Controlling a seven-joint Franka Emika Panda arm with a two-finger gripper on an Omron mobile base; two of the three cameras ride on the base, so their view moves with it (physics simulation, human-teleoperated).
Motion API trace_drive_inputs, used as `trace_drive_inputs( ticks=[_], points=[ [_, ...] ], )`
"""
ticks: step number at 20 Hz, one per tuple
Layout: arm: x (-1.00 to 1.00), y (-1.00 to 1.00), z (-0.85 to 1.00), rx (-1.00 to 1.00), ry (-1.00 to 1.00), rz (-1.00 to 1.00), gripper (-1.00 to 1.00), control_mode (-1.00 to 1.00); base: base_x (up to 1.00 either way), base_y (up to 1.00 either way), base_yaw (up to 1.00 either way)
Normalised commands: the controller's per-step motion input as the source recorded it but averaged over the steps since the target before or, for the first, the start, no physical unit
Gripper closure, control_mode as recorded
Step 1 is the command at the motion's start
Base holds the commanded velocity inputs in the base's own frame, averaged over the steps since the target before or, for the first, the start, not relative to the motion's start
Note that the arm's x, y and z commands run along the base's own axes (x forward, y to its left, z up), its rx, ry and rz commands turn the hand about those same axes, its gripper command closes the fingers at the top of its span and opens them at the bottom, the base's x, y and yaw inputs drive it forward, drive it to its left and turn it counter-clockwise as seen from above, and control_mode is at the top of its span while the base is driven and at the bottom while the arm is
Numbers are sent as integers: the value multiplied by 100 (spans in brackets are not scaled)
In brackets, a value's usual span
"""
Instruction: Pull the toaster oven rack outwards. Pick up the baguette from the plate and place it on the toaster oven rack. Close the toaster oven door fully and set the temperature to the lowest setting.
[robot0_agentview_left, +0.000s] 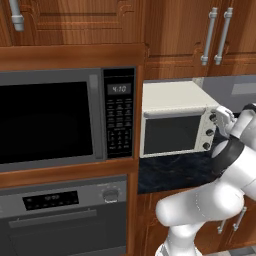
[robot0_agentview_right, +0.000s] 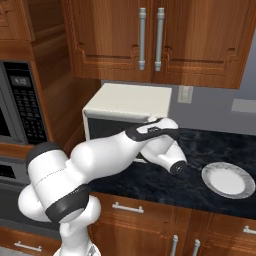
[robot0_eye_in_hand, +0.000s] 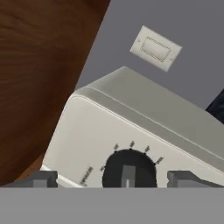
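**Dark knob centred between open tips**

Cream toaster oven on counter, toaster oven door shut. Gripper jaws apart, straddling top temp knob dead ahead; pointer runs upright in hand view. Plate bare, well right.

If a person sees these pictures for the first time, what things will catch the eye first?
First, the white arm reaching to the toaster oven on the dark counter, its open gripper straddling the top knob at the oven's right front. The toaster oven door is shut. To the right lies the plate, with nothing on it, and a big grey microwave sits to the left.
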Motion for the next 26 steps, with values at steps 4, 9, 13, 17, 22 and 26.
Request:
trace_drive_inputs(
  ticks=[4,9,13,17,22,26],
  points=[
    [0,-2,15,-4,-2,0,-100,-100,0,0,0],
    [0,0,5,0,0,0,100,-100,0,0,0],
    [0,0,0,0,0,0,100,-100,0,0,0],
    [0,0,2,0,0,0,100,-100,0,0,0],
    [-1,-1,7,-22,-10,0,100,-100,0,0,0],
    [0,0,0,-53,0,0,100,-100,0,0,0]
  ],
)
